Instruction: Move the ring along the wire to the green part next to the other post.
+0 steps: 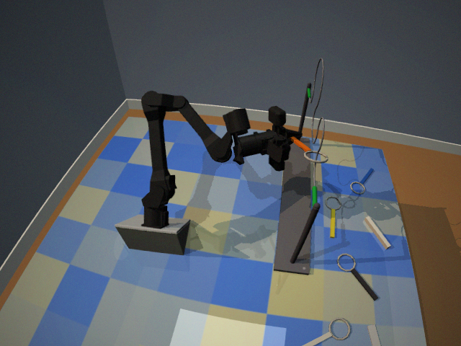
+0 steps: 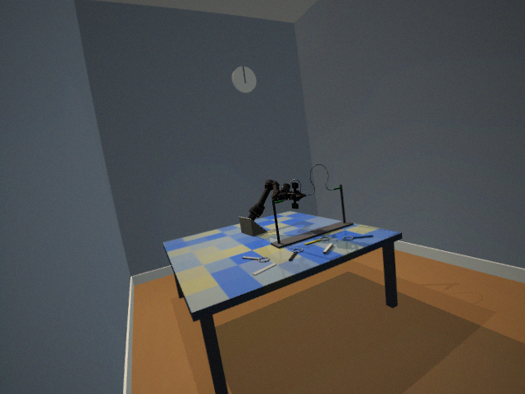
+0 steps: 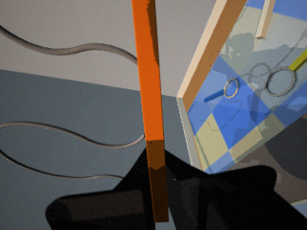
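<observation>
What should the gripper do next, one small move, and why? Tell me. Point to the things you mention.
Probably ease the metal ring (image 1: 305, 158) slightly along the thin grey wire (image 1: 314, 174), recentring often: the black gripper is shut on its orange handle (image 1: 300, 143) (image 3: 151, 96), and the ring encircles grey wire, between the green parts.

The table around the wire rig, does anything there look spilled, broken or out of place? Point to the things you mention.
Nothing looks spilled or broken. The spare rings with the blue handle (image 1: 367, 176) (image 3: 214, 95), yellow handle (image 1: 333, 223) (image 3: 299, 61) and black handle (image 1: 364, 285) lie loose at differing angles, which looks scattered rather than damaged.
</observation>
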Robot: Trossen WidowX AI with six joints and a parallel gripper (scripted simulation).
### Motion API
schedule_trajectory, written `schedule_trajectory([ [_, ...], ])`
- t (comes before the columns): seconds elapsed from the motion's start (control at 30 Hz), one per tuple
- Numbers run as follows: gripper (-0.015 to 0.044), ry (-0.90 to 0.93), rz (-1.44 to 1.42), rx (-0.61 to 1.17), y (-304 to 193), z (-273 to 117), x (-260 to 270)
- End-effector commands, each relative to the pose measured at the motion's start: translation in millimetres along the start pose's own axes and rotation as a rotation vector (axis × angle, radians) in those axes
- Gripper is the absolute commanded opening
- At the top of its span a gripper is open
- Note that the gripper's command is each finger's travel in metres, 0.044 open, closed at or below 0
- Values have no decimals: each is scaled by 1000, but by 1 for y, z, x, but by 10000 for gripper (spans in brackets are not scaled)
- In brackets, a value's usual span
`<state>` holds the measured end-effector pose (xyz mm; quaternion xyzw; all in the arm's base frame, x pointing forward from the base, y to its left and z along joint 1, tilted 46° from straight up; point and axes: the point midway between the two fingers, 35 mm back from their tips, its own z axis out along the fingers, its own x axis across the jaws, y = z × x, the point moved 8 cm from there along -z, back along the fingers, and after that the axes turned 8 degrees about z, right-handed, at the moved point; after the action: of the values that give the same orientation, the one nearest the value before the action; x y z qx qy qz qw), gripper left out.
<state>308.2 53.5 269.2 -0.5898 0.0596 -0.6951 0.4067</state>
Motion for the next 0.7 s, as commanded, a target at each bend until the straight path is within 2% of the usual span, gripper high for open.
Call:
schedule_trajectory([
  [0.0,-150,-49,-67,-1,5,-2,-12],
  [0.27,-150,-118,-238,-66,8,3,-37],
  [0.67,-150,-234,-462,-58,24,-8,-64],
])
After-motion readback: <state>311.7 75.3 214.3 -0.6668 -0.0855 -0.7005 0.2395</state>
